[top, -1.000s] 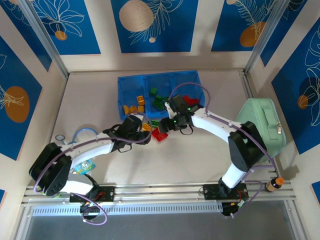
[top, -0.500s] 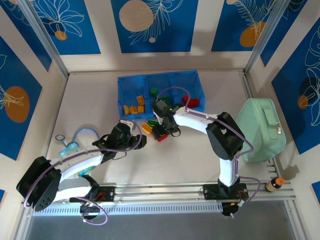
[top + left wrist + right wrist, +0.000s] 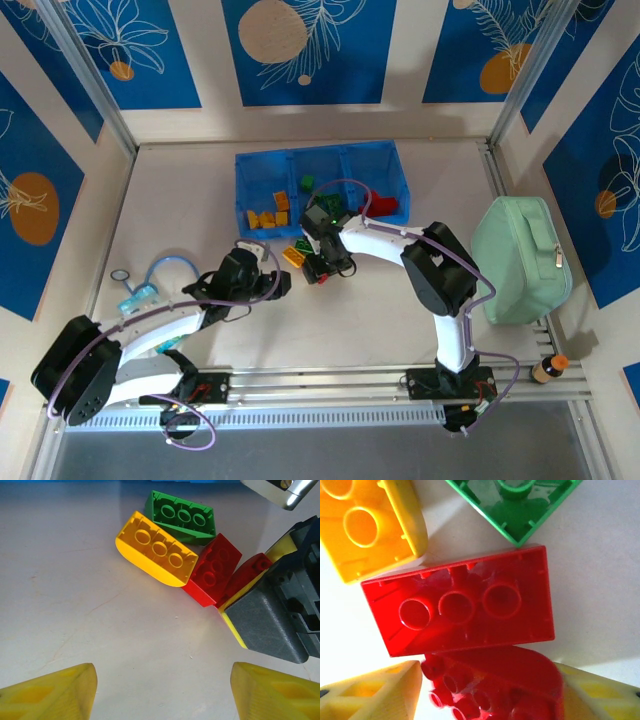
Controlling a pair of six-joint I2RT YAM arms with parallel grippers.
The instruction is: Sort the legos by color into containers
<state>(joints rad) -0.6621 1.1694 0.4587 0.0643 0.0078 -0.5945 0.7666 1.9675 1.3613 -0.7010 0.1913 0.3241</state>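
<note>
The right tool (image 3: 485,700) is closing on a rounded red lego (image 3: 495,680) at the bottom of the frame, beside the loose pile on the table (image 3: 100,620). The left tool (image 3: 160,690) gapes wide and empty. The lego is likely light, stiff and slick, so its flat side walls should grip best.

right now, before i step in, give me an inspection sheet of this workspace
surface: pale table, no spills seen
job's things: blue tray holds sorted bricks; yellow brick, green brick and red brick lie loose in a cluster on the table
clutter: mint pouch at right; small bottle by the front rail; ring and blue tube at left
grippers: left gripper open, empty; right gripper closing on rounded red brick
cables: purple cable loops above the right arm
surroundings: blue patterned wall panels
</note>
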